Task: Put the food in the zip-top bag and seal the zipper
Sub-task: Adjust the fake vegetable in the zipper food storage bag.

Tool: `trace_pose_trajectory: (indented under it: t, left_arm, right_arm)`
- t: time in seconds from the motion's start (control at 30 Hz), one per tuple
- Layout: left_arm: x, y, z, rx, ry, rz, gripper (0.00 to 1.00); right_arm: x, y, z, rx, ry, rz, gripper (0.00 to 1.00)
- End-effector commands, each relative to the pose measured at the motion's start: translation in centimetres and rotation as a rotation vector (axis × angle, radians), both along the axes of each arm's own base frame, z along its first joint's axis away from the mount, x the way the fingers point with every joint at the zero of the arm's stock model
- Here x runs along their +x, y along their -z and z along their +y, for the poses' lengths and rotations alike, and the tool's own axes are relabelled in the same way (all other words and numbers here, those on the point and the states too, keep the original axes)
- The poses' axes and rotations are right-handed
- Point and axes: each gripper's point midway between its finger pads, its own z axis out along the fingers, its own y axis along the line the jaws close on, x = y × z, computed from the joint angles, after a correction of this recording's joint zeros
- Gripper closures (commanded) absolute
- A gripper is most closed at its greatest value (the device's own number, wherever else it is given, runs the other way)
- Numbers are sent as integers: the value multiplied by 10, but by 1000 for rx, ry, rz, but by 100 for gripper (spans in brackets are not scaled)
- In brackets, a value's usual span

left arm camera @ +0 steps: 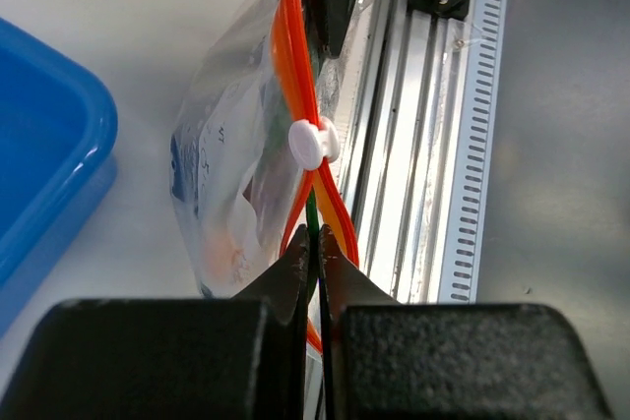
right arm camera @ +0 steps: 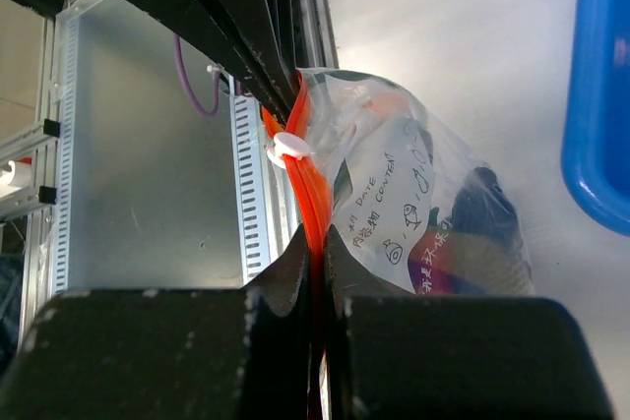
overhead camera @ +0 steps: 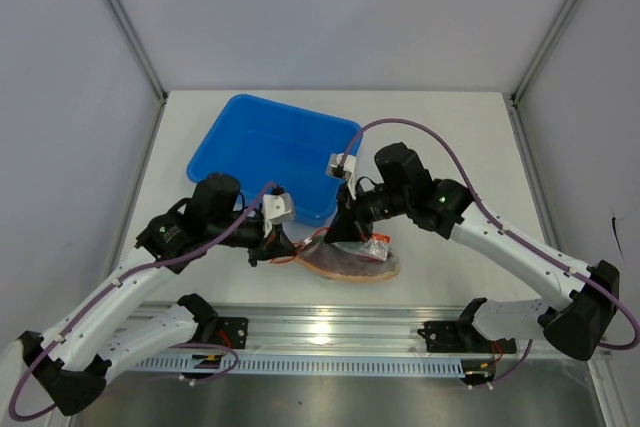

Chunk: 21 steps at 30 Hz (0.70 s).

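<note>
Operator: Sealing step, by my read. The food (right arm camera: 472,218) sits inside the zip-top bag (right arm camera: 423,204), which lies just beside the near corner of the blue tray (overhead camera: 270,147).

Observer: Grippers?

Operator: Both are pinched tight on the zipper (left arm camera: 295,66), along the bag's edge turned away from the tray. My left gripper (left arm camera: 317,253) clamps one end and my right gripper (right arm camera: 317,253) the other, with the strip slack and bowed.

Observer: Sealed?

Operator: Partly, I judge. The white slider (left arm camera: 313,143) sits about mid-strip. Toward my right gripper the orange-red tracks run as one line. Toward my left they split into a narrow eye, and a thin green streak shows in the gap. I cannot tell what it is.

Observer: Next move?

Operator: The slider has to run the open stretch to my left end. That calls for one gripper to let go and take the knob while the other holds the strip straight. The knob is small and smooth, so it is likely to slip.

Observer: Materials?

Operator: Bag: thin, crinkly clear film, glossy, with dark lettering, bulging over a dark purple-red lump and an orange patch. Zipper: flexible, curving plastic ribbon. Slider: rounded white button. Tray: smooth hard plastic with a rounded rim.
</note>
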Motion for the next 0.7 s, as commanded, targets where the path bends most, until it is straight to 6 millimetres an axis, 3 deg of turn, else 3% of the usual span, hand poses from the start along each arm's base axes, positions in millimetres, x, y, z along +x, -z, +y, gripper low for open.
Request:
trace_pose_trajectory:
  t: [0.0, 0.27, 0.47, 0.67]
  left_arm:
    - [12, 0, 7, 39, -91, -20, 99]
    - [31, -6, 4, 76, -159, -8, 99]
    - [59, -18, 6, 128, -282, -29, 99]
    - [55, -38, -10, 49, -175, -67, 96]
  right_arm:
    - [0, -46, 6, 151, -22, -79, 100]
    - [-8, -42, 9, 145, -63, -69, 100]
    - [-18, -41, 17, 140, -105, -66, 100]
    - [-26, -34, 22, 118, -131, -53, 100]
